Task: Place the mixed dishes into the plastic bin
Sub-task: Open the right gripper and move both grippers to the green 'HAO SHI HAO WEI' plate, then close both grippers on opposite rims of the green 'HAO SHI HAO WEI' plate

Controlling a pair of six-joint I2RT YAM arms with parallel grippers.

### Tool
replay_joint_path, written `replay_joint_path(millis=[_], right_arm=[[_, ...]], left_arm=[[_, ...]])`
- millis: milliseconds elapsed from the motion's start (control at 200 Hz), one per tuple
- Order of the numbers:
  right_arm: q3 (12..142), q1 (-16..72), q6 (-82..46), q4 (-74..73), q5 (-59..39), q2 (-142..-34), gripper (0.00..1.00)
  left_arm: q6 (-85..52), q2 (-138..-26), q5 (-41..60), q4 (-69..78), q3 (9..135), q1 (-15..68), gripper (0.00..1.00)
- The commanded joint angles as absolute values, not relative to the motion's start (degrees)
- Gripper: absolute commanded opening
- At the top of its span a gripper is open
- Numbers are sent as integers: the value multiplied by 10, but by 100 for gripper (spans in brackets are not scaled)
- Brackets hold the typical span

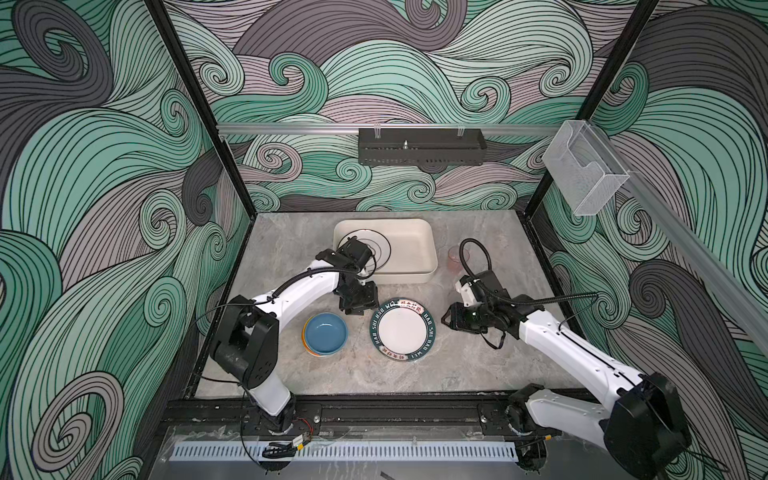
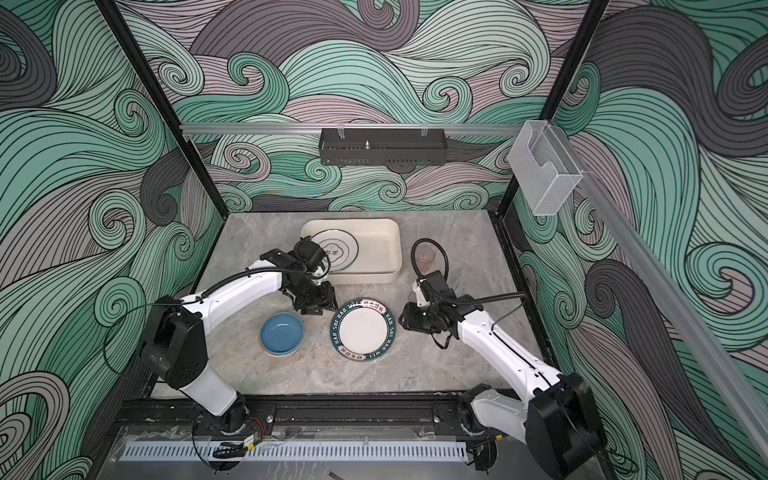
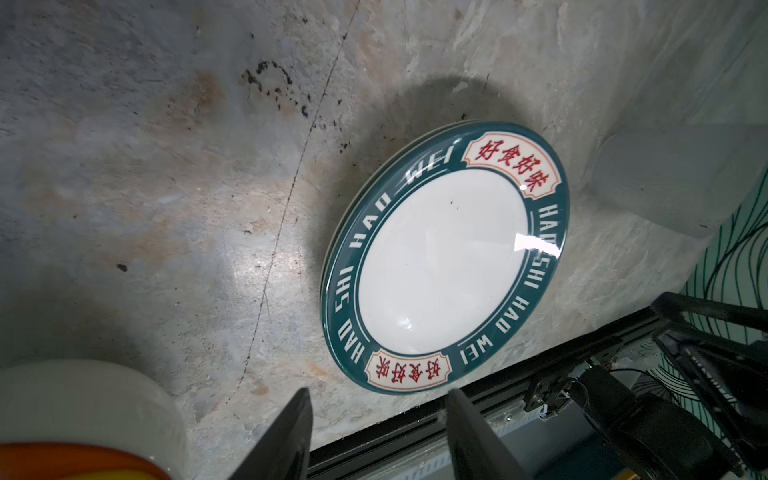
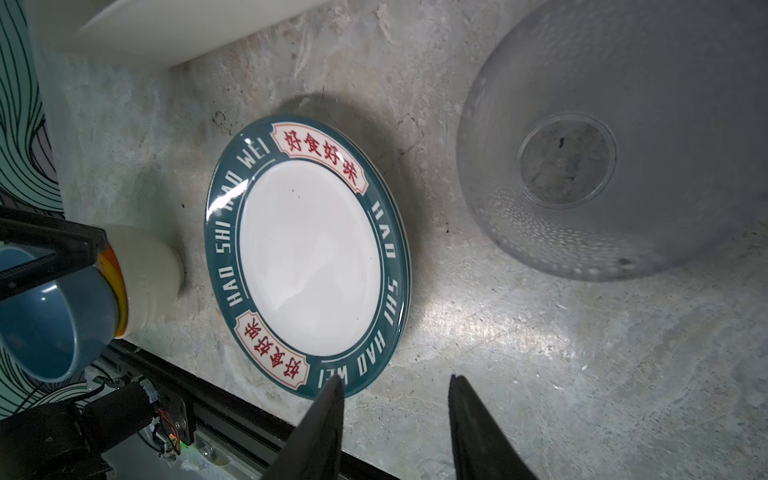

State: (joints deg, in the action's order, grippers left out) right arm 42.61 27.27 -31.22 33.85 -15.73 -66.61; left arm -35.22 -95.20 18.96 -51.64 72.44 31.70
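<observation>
A white plate with a green lettered rim lies flat on the table in front of the plastic bin. Another white plate lies inside the bin. Left of the green-rimmed plate stands a stack of bowls, blue on top. My left gripper hangs open and empty by the plate's far left rim. At the plate's right rim my right gripper is open and empty. A translucent cup stands close to it.
A pinkish translucent cup stands right of the bin, behind my right wrist. A black perforated tray hangs on the back wall and a clear acrylic box on the right rail. The black frame rail borders the table's front edge.
</observation>
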Motion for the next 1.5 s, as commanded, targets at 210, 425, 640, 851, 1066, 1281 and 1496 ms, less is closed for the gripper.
replay_joint_path(millis=[210, 425, 640, 851, 1066, 1281, 1496], right_arm=[[395, 286, -336, 296, -163, -675, 45], [383, 291, -343, 274, -164, -694, 45], [381, 295, -346, 263, -164, -708, 45], [382, 297, -348, 257, -164, -719, 45], [381, 298, -348, 254, -162, -724, 45], [379, 299, -349, 252, -162, -726, 45], [376, 299, -349, 248, -160, -735, 45]], left_arm=[[-362, -1015, 142, -520, 765, 347, 55], [-363, -1042, 137, -520, 773, 356, 52], [-362, -1058, 136, -518, 773, 360, 49], [-363, -1065, 140, -513, 771, 364, 47], [-361, -1072, 143, -510, 771, 366, 43], [-359, -1078, 147, -510, 774, 366, 41], [-358, -1080, 150, -510, 775, 366, 39]])
